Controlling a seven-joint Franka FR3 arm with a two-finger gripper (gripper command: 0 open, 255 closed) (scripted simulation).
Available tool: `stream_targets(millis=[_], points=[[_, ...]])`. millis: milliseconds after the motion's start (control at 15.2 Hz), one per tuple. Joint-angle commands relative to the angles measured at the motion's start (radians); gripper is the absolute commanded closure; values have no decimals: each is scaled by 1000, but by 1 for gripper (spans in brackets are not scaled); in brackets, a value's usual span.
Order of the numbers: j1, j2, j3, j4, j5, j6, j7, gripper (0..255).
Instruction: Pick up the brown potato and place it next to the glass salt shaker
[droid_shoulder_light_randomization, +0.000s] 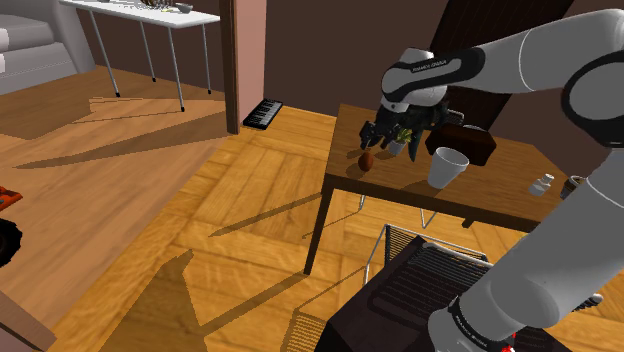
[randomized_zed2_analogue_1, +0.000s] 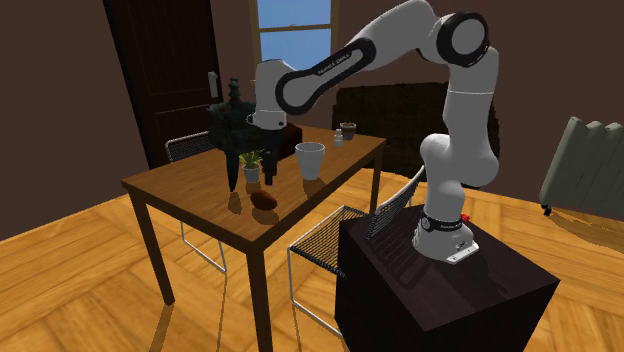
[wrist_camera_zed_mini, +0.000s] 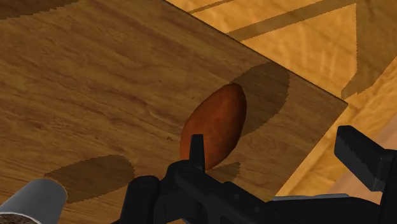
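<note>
Home: dining table (randomized_zed2_analogue_1: 180, 186), wire chairs (randomized_zed2_analogue_1: 318, 244), radiator (randomized_zed2_analogue_1: 585, 165).

potato (randomized_zed2_analogue_1: 264, 199) on table (randomized_zed2_analogue_1: 170, 186) | plant (randomized_zed2_analogue_1: 252, 166) just beside | salt shaker (droid_shoulder_light_randomization: 543, 186) well apart

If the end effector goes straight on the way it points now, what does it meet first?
Probably the potato, which lies off-centre before one finger of the open end effector; otherwise the table near its corner. Depth is unclear.
</note>
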Motion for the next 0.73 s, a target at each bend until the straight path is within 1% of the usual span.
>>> stream_targets(millis=[0, 198, 264, 660], points=[[-15, 82, -13, 52, 28, 14, -28, 0], [-40, 194, -23, 128, 69, 26, -58, 0], [-43, 204, -23, 135, 72, 26, -60, 0], [-45, 247, -14, 107, 95, 94, -75, 0]])
